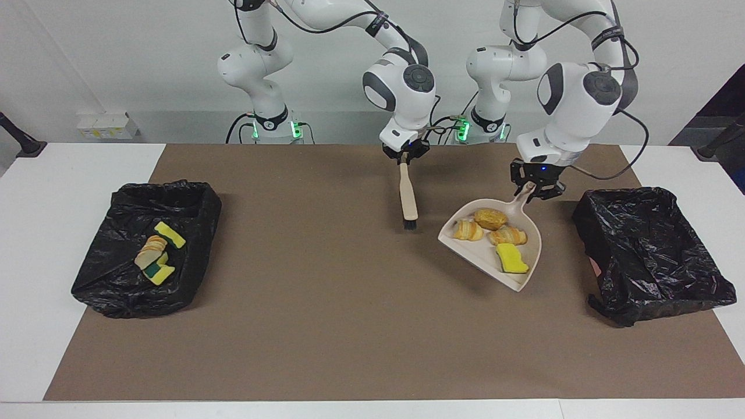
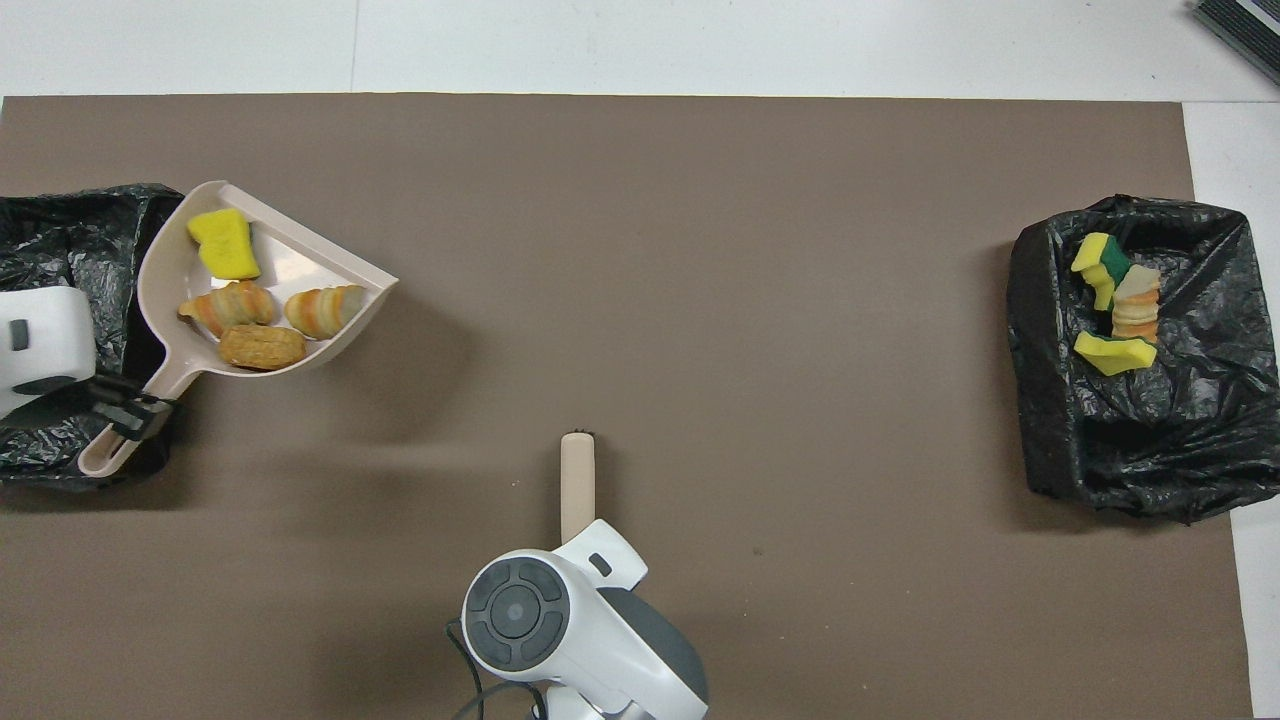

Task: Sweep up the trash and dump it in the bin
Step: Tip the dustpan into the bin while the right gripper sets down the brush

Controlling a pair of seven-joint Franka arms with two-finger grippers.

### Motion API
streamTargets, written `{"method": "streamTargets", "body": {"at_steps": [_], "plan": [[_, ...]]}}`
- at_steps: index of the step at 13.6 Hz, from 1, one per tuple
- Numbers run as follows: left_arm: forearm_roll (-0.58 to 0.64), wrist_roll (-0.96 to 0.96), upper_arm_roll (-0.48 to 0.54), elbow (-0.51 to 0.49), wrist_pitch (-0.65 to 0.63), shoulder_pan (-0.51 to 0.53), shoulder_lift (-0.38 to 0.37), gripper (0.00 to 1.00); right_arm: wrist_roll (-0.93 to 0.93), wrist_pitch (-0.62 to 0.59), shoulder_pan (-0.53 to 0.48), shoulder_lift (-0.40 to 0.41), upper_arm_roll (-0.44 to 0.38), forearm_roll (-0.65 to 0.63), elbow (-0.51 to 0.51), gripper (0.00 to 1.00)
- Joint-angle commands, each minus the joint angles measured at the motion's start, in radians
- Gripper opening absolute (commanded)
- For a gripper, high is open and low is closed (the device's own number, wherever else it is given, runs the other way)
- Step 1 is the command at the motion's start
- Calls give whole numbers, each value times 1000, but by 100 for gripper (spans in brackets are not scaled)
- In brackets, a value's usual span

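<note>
L hand (image 1: pixel 536 189) clenched on the handle of the beige dustpan (image 1: pixel 527 259), holding it up off the counter (image 1: pixel 326 314), tilted, beside the black-lined bin (image 1: pixel 649 250) at the L arm's end of the counter. In overhead view the pan's rim overlaps that bin's edge. Trash in pan: 3 golden-brown rolls (image 1: pixel 490 226) + 1 yellow sponge chunk (image 1: pixel 511 258), sponge lowest, near the pan's open lip.

R hand (image 1: pixel 406 154) clenched on the handle of the brush (image 1: pixel 407 196); brush hangs bristles down over the brown mat (image 1: pixel 326 349), mid-counter, toward the robots' edge. Can't tell if bristles touch the mat.

2nd black-lined bin (image 1: pixel 116 291) at the R arm's end of the counter, w/ more trash in it: yellow/green sponge pieces (image 1: pixel 169 234) and a sliced roll (image 1: pixel 151 251).
</note>
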Motion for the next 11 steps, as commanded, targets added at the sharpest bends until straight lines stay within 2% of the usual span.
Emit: {"method": "streamTargets", "body": {"at_steps": [1,5,6,8,11], "plan": [[-2,50,-12,74,-42,119,30,0,8,26,-18,-11,3,-8,-5,99],[95,266,-12,163,36,253,100,0,5,-18,-29,-6,-6,-21,78,100],[124,312,-12,170,82,297,116,0,-19,-55,-64,-6,-3,-28,122,100],[191,412,-12,223,138,339,172,0,-132,-136,-108,-18,-8,-30,179,100],[369,515,-12,379,165,352,278,0,-325,-256,-235,-52,-8,-47,230,100]]}}
